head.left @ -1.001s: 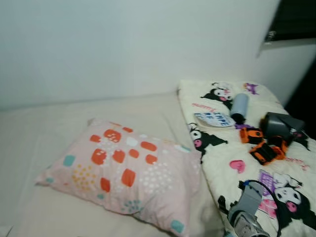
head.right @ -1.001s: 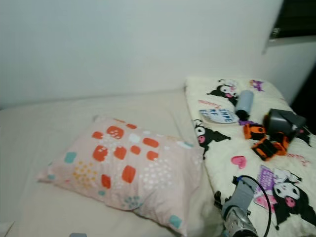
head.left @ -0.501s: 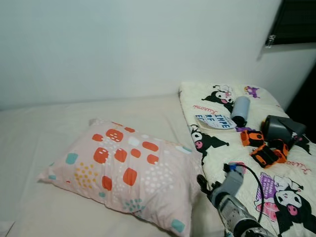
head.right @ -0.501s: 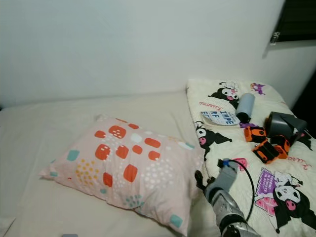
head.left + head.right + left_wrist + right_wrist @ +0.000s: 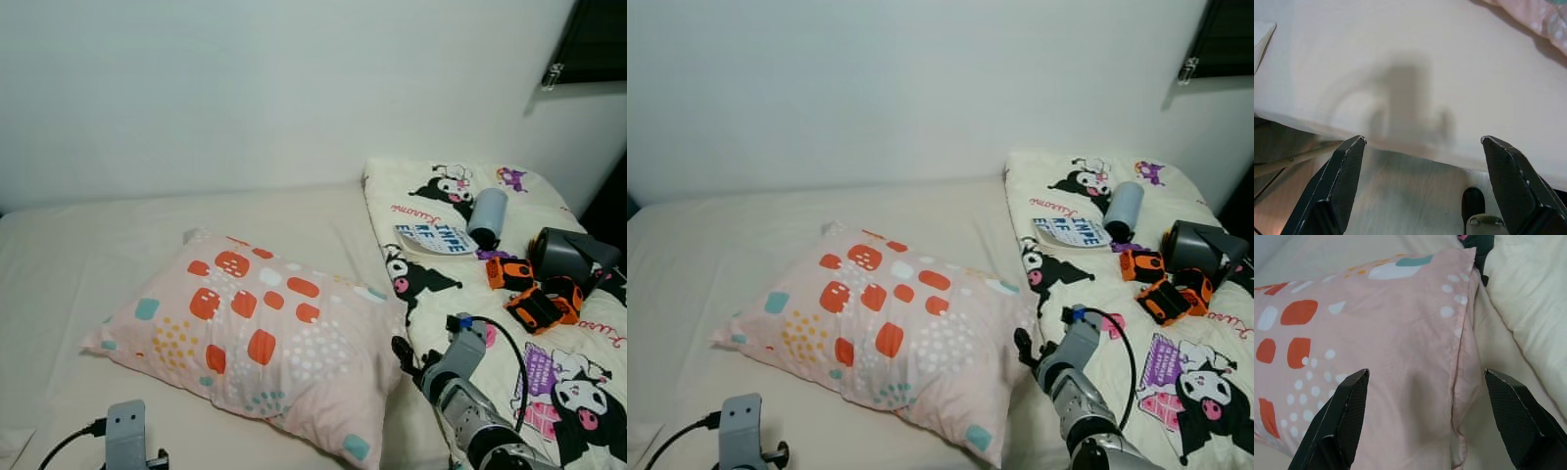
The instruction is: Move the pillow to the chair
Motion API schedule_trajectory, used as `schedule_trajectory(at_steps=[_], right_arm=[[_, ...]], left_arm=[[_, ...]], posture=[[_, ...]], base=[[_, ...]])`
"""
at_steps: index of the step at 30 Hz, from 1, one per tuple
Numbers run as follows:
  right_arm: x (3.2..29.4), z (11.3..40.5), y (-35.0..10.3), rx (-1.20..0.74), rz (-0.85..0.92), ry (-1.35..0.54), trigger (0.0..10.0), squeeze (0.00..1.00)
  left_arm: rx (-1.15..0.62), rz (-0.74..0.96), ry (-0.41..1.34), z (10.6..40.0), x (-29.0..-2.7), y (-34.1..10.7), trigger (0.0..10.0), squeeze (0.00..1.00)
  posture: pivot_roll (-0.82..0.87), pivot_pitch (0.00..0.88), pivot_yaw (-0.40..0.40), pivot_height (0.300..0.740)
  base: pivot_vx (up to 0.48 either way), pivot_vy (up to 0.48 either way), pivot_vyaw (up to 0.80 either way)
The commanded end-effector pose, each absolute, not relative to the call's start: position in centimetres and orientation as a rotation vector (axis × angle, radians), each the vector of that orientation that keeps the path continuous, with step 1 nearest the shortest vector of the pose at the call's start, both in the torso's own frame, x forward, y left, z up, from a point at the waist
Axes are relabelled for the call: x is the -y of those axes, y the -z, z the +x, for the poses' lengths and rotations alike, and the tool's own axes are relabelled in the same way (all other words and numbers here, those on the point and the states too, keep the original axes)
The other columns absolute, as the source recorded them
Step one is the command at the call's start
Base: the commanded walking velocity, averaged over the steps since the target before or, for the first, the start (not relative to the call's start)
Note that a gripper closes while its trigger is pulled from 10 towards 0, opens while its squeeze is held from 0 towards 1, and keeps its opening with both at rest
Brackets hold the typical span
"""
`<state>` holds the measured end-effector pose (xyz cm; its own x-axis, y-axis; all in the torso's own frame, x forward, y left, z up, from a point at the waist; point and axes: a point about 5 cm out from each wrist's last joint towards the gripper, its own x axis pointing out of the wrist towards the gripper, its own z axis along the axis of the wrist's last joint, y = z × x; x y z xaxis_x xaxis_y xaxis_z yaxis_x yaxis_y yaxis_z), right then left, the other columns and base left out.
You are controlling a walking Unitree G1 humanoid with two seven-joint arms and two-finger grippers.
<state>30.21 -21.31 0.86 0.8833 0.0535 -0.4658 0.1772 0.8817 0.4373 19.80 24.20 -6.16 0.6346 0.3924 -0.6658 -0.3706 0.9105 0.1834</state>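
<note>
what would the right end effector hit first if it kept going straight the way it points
Most likely the pillow: the open right end effector points at its edge nearest the printed blanket.

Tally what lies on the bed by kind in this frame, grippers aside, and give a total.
Pillow: 1
Cartoon-print quilt: 1
Blue-grey cylinder: 1
Printed card or booklet: 1
Orange-and-black items: 2
Dark grey box-like object: 1
Total: 7

place: home bedroom | evidence: bed (image 5: 118, 255), pillow (image 5: 250, 338), cartoon-print quilt (image 5: 549, 392)
</note>
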Motion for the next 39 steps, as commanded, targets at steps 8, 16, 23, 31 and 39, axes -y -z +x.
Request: schedule_trajectory(at_steps=[8,16,23,31,39], right_arm=[[21.0,30.0,-0.6,-0.493,0.541,0.041,10.0,0.0],[20.7,30.1,-0.7,-0.48,0.579,0.056,10.0,0.0],[20.8,30.6,-1.4,-0.399,0.733,0.057,10.0,0.0],[20.8,32.0,-3.4,-0.276,0.819,-0.038,10.0,0.0],[21.1,32.9,-4.9,-0.19,0.866,-0.08,10.0,0.0]], left_arm=[[-0.827,0.049,-0.405,18.2,-23.8,7.2,10.0,0.0],[-0.844,0.067,-0.387,17.6,-23.6,7.5,10.0,0.0],[-0.856,0.076,-0.377,17.2,-23.7,7.7,10.0,0.0],[-0.864,0.085,-0.365,17.0,-23.7,7.8,10.0,0.0],[-0.866,0.102,-0.347,16.8,-23.6,7.9,10.0,0.0]], posture=[[-0.09,0.072,0.031,0.626],[-0.08,0.082,0.035,0.596],[-0.08,0.094,0.044,0.566],[-0.07,0.099,0.052,0.531],[-0.06,0.116,0.063,0.496]], base=[[0.0,0.0,0.0],[0.0,0.0,0.0],[0.0,0.0,0.0],[0.0,0.0,0.0],[0.0,0.0,0.0]])
